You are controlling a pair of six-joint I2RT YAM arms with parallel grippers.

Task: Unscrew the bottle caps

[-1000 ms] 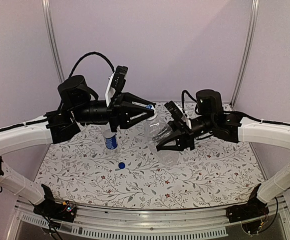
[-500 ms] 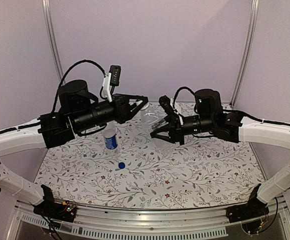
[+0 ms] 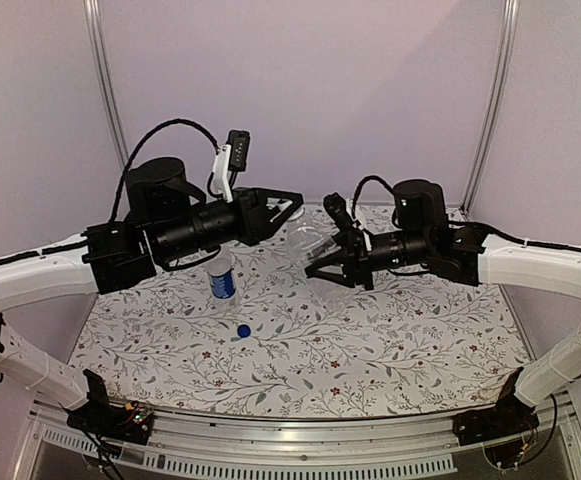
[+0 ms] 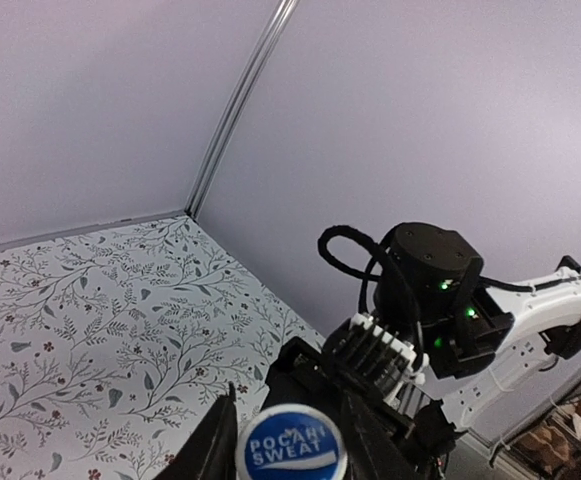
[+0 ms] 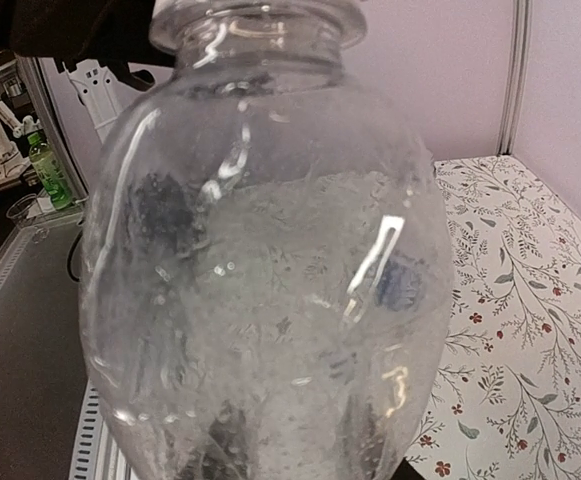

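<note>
My left jaws, parted only narrowly, are opening around the whitish blue-topped cap [image 4: 292,452]. My right jaws clamp the plain bottle [image 5: 270,260], held tilted above the table [image 3: 390,350], neck toward 11 o'clock. The labelled bottle [image 3: 222,276] stands at its 8 o'clock. The solid blue cap [image 3: 243,330] lies at that bottle's 5 o'clock.

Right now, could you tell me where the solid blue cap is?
Top view: the blue cap lies on the table, left of centre, just in front of the labelled bottle.
</note>
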